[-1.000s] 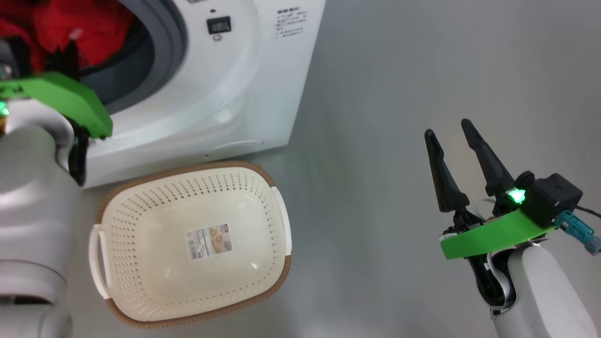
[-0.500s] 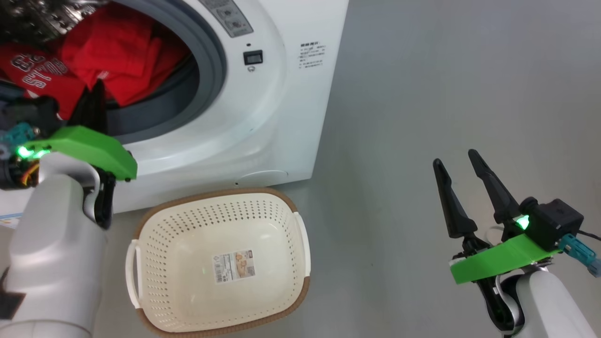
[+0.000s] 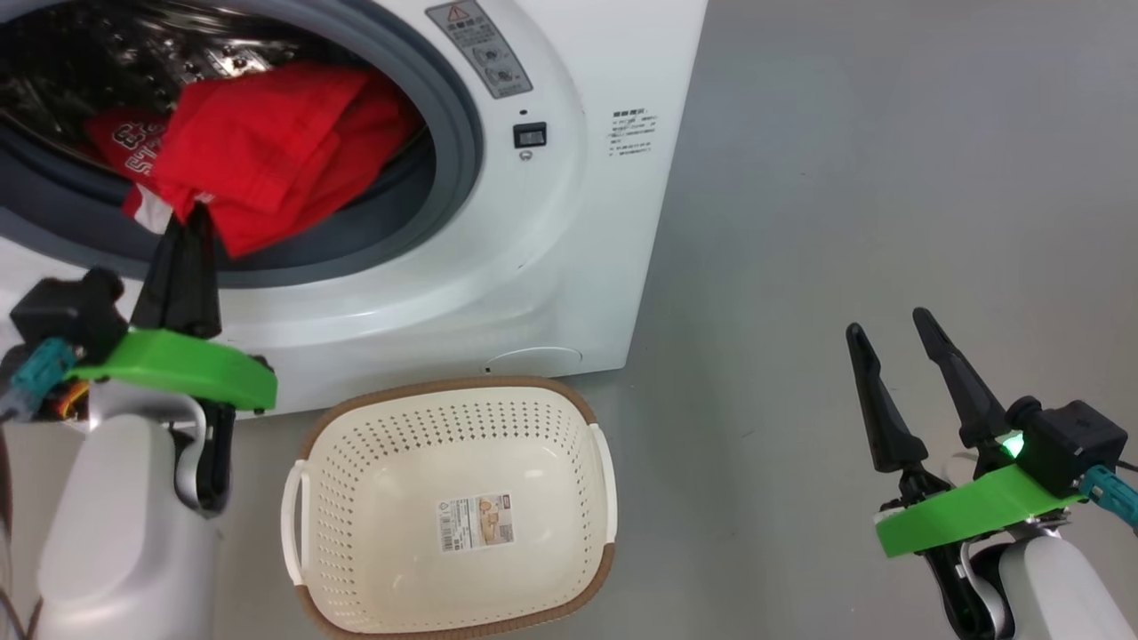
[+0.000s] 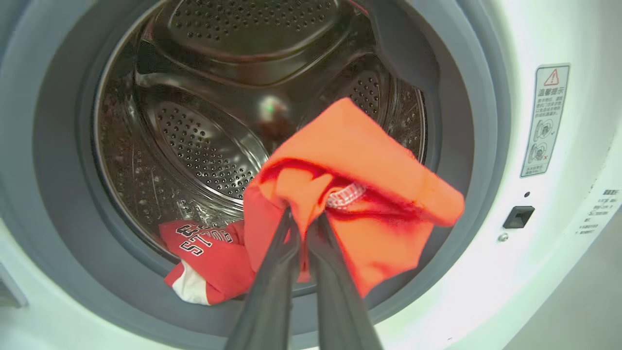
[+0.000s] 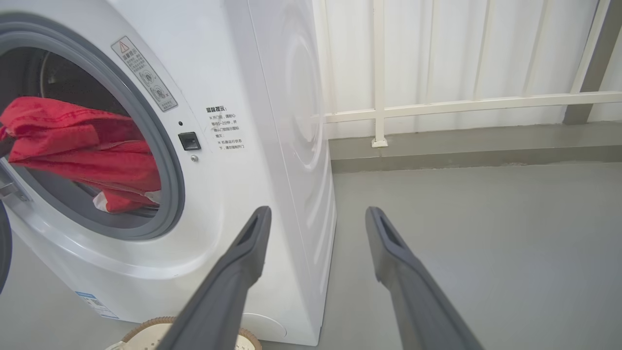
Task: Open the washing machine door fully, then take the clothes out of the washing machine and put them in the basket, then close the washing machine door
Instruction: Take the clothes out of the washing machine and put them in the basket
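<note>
The washing machine (image 3: pixel 569 267) stands with its round opening uncovered; a dark sliver at the left border of the right wrist view may be the washing machine door (image 5: pixel 2 253). My left gripper (image 3: pixel 191 218) (image 4: pixel 303 218) is shut on a plain red garment (image 4: pixel 359 194), holding it up at the drum's mouth. A second piece of the clothes, a red jersey with white lettering (image 4: pixel 204 248), lies on the grey gasket below it. The cream basket (image 3: pixel 444 391) sits on the floor in front of the machine. My right gripper (image 3: pixel 889 320) (image 5: pixel 317 214) hangs open over bare floor to the right.
Grey floor (image 3: pixel 845 178) stretches to the right of the machine. A white panelled wall with rails (image 5: pixel 461 63) stands behind it. The basket's brown rim (image 5: pixel 146 335) shows just below the machine's front corner in the right wrist view.
The head camera has shifted, bringing more of the drum into view. My left gripper has drawn back towards the opening with the red garment. The right gripper stays open.
</note>
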`<state>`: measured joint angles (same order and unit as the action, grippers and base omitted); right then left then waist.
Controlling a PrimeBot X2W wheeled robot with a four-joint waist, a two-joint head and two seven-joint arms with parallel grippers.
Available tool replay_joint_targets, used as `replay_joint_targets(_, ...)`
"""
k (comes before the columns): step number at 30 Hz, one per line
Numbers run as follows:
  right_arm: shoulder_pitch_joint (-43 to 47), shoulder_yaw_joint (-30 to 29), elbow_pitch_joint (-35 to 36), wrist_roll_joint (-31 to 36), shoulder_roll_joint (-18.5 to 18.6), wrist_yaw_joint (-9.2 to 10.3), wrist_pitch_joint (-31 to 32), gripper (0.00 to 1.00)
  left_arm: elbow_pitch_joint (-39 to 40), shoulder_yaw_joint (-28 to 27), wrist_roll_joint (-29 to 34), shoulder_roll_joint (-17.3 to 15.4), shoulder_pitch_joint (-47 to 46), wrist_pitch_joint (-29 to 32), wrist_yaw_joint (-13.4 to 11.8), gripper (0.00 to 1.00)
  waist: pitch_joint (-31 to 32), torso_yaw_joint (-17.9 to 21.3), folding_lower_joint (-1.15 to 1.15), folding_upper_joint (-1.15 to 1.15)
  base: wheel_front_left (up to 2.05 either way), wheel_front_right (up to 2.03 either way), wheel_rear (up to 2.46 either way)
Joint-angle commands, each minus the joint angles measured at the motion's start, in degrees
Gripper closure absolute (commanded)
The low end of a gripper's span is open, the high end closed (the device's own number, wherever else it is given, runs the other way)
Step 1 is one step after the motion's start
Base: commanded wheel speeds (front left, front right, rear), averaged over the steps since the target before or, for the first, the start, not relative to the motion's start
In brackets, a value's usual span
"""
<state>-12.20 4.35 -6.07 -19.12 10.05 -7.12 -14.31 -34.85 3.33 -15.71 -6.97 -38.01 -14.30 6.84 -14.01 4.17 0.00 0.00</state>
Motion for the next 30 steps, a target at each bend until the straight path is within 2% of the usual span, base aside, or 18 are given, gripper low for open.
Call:
replay_joint_targets(1,1.1,0.6,1.6,1.1,0.7,-0.36,-0.7,0.00,3.7,-2.2,0.6,-1.7,1.2,-0.7,0.4,1.00,0.2,-0.4,0.00,0.00,0.00,0.00,0.00)
replay_joint_targets(11,0.9,-0.5,2.3,1.2,1.1,-0.36,-0.7,0.00,21.1,-4.4,2.3,0.4,12.5,-0.7,0.0,1.00,-1.3,-2.1,0.00,0.00,0.00,0.00,0.00)
replay_joint_targets(23,0.2,-0.8,2.3,1.4,1.4,-0.36,-0.7,0.00,41.8,-5.8,3.2,2.9,24.5,-0.7,-2.3,1.00,-2.0,-3.4,0.00,0.00,0.00,0.00,0.00)
replay_joint_targets(26,0.0,-0.8,2.3,1.4,1.4,-0.36,-0.7,0.00,44.6,-5.2,3.5,3.2,26.3,-0.7,-2.8,1.00,-2.3,-3.6,0.00,0.00,0.00,0.00,0.00)
replay_joint_targets(30,-0.4,-0.5,2.3,1.4,1.3,-0.36,-0.7,0.00,41.6,-2.9,2.7,3.5,28.8,-0.7,-2.8,1.00,-2.8,-3.4,0.00,0.00,0.00,0.00,0.00)
